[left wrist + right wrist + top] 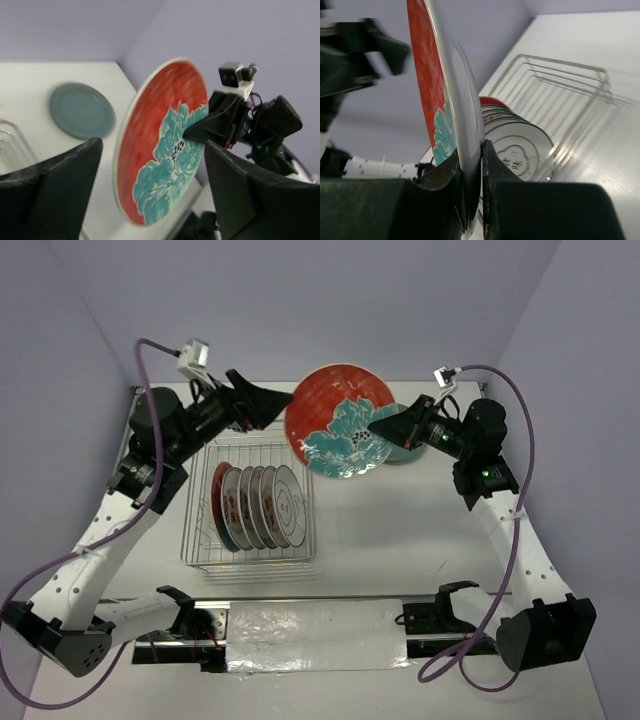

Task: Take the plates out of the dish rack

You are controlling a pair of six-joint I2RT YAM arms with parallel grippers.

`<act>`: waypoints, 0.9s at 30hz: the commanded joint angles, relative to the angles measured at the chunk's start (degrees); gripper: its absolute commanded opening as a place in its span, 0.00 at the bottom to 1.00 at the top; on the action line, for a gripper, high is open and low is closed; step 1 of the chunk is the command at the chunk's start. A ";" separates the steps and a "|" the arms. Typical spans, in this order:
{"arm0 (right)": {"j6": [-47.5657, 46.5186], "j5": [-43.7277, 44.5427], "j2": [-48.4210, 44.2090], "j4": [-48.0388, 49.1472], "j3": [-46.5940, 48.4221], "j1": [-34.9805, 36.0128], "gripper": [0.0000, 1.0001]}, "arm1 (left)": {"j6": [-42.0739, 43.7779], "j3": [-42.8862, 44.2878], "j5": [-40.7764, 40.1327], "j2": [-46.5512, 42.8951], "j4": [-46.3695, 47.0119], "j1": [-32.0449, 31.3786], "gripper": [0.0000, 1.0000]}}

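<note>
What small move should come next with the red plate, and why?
Probably the left gripper should draw back from the red plate: its jaws stand open at one rim, while the right gripper is shut on the opposite rim and holds it alone.

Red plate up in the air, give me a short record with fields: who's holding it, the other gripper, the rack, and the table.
red plate: held on edge in the air
holder: right gripper, shut on its rim
left gripper: open, facing the plate
dish rack: several plates standing on edge inside
table: teal plate lying flat
</note>
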 commanded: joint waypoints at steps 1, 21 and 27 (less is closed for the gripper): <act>3.86 8.23 2.16 0.38 0.82 -5.48 0.00 | 7.54 10.22 -11.57 -0.25 -8.53 0.38 1.00; 0.09 16.86 46.45 -12.12 25.16 -18.33 0.00 | 24.01 17.37 -32.16 -16.94 -51.54 0.47 0.99; -1.84 17.91 53.76 -17.73 29.64 -18.42 0.23 | 22.25 8.84 -29.44 -21.78 -51.10 0.47 1.00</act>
